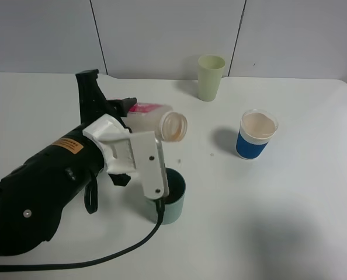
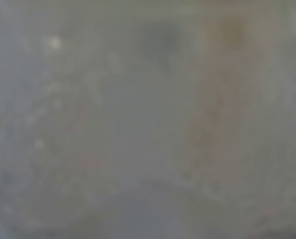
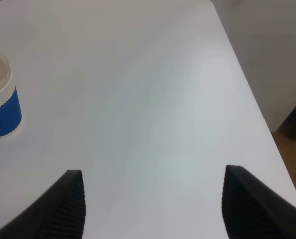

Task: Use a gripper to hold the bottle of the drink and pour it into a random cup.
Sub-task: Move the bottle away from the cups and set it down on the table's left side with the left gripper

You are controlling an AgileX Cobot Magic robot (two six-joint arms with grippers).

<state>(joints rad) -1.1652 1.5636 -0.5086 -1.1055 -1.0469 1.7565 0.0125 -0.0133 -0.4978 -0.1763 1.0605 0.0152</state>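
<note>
My left gripper (image 1: 129, 125), a white jaw block on the black arm, is shut on the bottle of the drink (image 1: 153, 118). The bottle is tipped almost level, and its open mouth (image 1: 174, 126) points right, above and a little behind the teal-green cup (image 1: 176, 204). The jaw block partly covers the cup. No stream of liquid is visible. The left wrist view is a grey blur filled by something close to the lens. My right gripper (image 3: 153, 209) is open over bare table, and the exterior high view does not show it.
A blue-and-white cup (image 1: 257, 135) (image 3: 1, 99) with pale contents stands right of centre. A tall pale green cup (image 1: 211, 77) stands at the back by the wall. A black cable (image 1: 103, 256) trails across the front. The table's right edge (image 3: 257, 99) lies close to my right gripper.
</note>
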